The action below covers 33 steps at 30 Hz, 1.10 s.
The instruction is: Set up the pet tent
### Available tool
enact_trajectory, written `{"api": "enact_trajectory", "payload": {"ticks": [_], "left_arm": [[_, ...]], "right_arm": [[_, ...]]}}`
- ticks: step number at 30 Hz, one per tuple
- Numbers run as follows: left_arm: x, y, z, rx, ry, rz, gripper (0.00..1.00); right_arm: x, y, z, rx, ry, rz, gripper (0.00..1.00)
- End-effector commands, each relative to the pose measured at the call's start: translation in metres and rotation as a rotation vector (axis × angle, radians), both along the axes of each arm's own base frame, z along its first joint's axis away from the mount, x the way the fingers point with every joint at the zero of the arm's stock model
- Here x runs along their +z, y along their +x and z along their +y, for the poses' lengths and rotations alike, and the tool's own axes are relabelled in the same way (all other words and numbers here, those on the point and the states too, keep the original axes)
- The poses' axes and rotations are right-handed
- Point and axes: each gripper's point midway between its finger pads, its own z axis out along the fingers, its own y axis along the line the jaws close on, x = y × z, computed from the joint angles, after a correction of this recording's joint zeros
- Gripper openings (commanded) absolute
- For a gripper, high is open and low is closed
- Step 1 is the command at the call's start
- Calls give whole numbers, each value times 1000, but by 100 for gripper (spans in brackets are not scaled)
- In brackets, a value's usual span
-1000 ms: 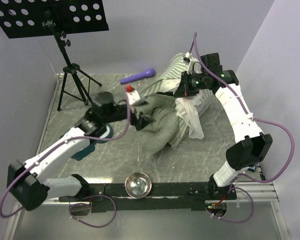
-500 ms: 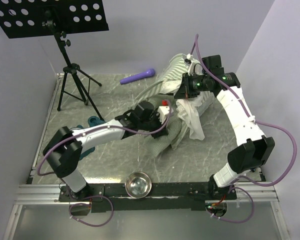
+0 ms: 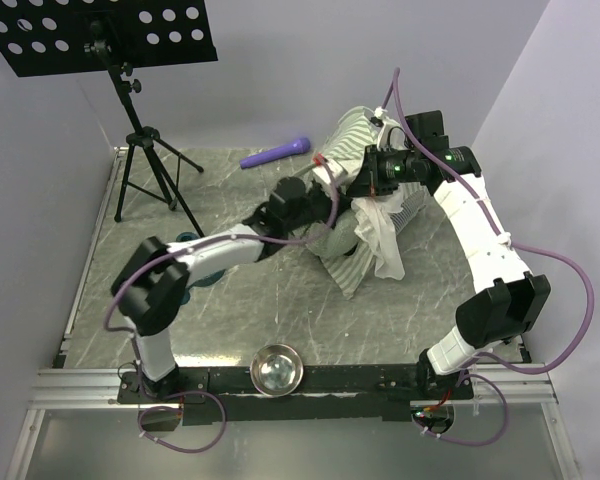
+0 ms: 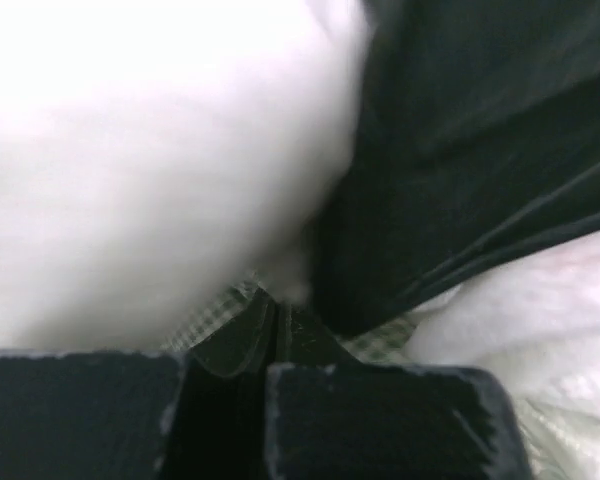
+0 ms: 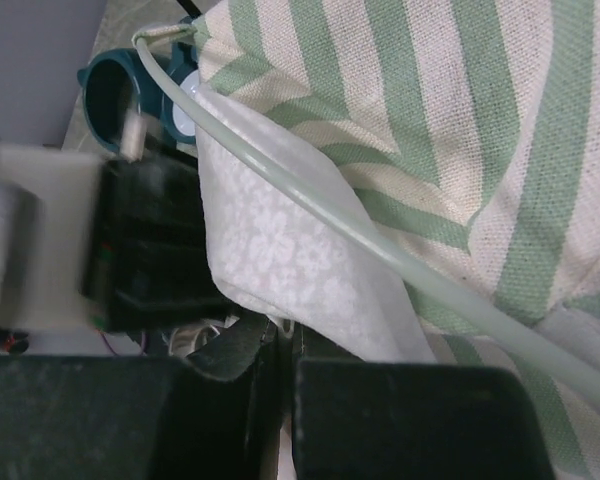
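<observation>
- Steel bowl (image 3: pixel 276 368): near edge, well apart from the rest.
- Left gripper (image 4: pixel 270 318): jaws together, apparently pinching the checked mat (image 4: pixel 375 345) on the heap's left side.
- Tent (image 3: pixel 345 262): collapsed heap right of centre, long axis near-to-far, between the two arms.
- Right gripper (image 5: pixel 282 340): jaws closed on the white mesh (image 5: pixel 280 250) at the far end.

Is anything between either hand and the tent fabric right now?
Nothing visible does. The left hand is shut on the pet tent at its checked mat, and the right hand is shut on its white mesh.
</observation>
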Motion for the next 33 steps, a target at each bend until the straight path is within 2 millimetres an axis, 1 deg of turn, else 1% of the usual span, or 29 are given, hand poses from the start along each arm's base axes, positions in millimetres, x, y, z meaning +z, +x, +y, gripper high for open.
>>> {"api": "enact_trajectory", "payload": {"ticks": [1,2,3,4,5,6,7,8,9,10,12,14,15,17,19,21,22,24,27,29,31,33], "left_arm": [[-20,13,-26,52,13,-147,1],[-29,11,-26,41,36,-117,10],[-27,8,-22,34,44,-107,26],[-18,3,-14,25,44,-111,43],[-10,-3,-6,23,46,-120,57],[0,-11,5,20,50,-130,63],[4,-21,14,9,68,-143,68],[15,-31,24,4,67,-159,73],[37,-39,36,10,52,-188,76],[46,-47,45,14,50,-190,82],[65,-58,66,50,39,-203,85],[68,-58,90,139,40,-157,85],[61,-58,102,182,40,-93,85],[32,-50,126,270,66,48,82],[2,-37,151,391,76,161,79],[-13,-29,161,443,57,237,78],[-17,-27,163,447,54,245,79],[-18,-28,157,417,45,238,79],[-22,-31,142,364,31,231,79],[-31,-30,133,351,52,241,79],[-42,-23,127,355,61,268,78],[-47,-13,118,355,62,273,76]], "right_arm": [[-21,-30,6,-23,72,285,0],[-23,-28,3,-35,62,289,0],[-24,-25,-2,-51,54,287,0],[-26,-23,-6,-66,46,289,0],[-28,-20,-12,-87,43,291,0],[-30,-18,-17,-103,38,291,0],[-33,-17,-21,-112,29,297,0],[-34,-16,-23,-117,27,301,0],[-36,-16,-23,-114,24,301,0],[-37,-16,-24,-113,21,300,0],[-39,-16,-24,-110,21,302,0],[-40,-16,-22,-105,26,314,0],[-39,-15,-21,-102,34,313,0],[-34,-16,-17,-85,65,319,0],[-27,-19,-9,-58,117,342,0],[-15,-22,-4,-50,163,351,0],[-10,-23,-2,-52,178,352,0],[0,-26,1,-53,209,361,0],[8,-30,3,-76,240,397,0],[12,-30,5,-78,261,418,0],[17,-29,7,-84,279,431,0],[23,-28,10,-85,310,454,0]]}}
